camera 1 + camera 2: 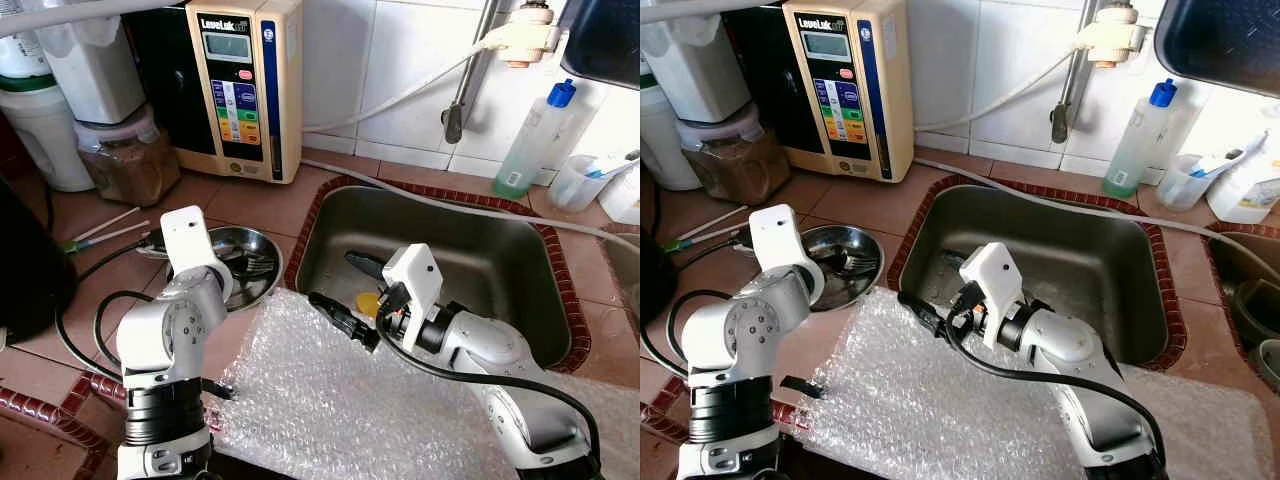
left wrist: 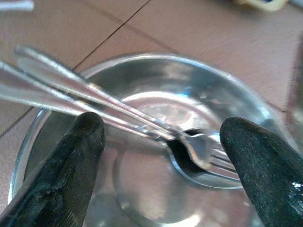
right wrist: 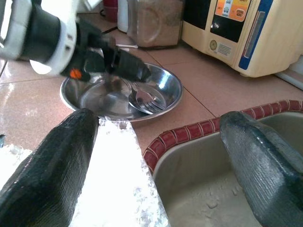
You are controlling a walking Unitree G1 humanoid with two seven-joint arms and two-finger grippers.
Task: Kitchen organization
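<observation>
L fingers [image 2: 161, 165] wide — over cutlery [image 2: 142, 123]

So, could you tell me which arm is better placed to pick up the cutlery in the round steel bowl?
The left. Its gripper hovers over the round steel bowl, open fingers either side of the metal fork and spoon. The right gripper is open at the edge of the steel sink, beside the bowl.

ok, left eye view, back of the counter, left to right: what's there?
White jug → jar of brown powder → water ioniser → tap pipe → blue-capped bottle → clear cup.
</observation>
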